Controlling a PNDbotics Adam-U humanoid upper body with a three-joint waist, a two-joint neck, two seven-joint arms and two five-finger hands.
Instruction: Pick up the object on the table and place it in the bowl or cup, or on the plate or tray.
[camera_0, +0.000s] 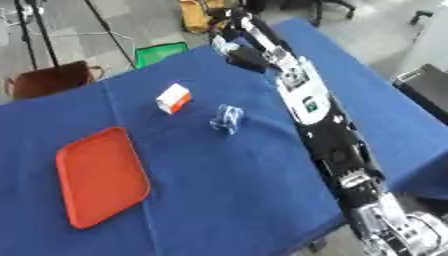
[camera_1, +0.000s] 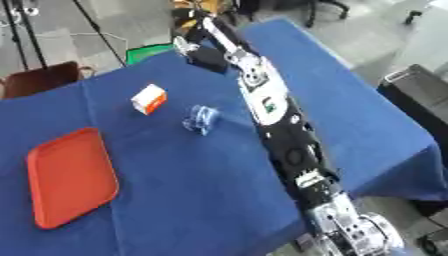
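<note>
While my right arm (camera_0: 315, 115) stretches long across the blue-cloth surface (camera_0: 227, 190) from the near right corner toward the far edge, its right hand (camera_0: 229, 47) sits out at the far end of the cloth, dark and small against the clutter behind it. I cannot tell whether its fingers are straight or curled, nor whether it has hold of anything; it is well apart from the things I am after. My left hand shows in neither view.

Two objects lie on the cloth to the left of the arm. One is a small white box with an orange-red side (camera_0: 173, 98), sitting in the far-middle of the surface, tilted askew to the table edges. Just to its right and a little nearer is a small crumpled blue-and-white packet (camera_0: 227, 119); I can make out only its colours and its rumpled shape. The two are near each other but not touching, and neither touches the arm.

On the near left lies a flat orange-red rectangular plastic tray (camera_0: 101, 175) with rounded corners and a raised rim, turned at an angle, with nothing on it. Box and packet both lie on bare cloth, well apart from the tray.

Beyond the far left edge of the surface stands a brown bag (camera_0: 48, 80), and a green sheet (camera_0: 160, 52) lies on the floor.
</note>
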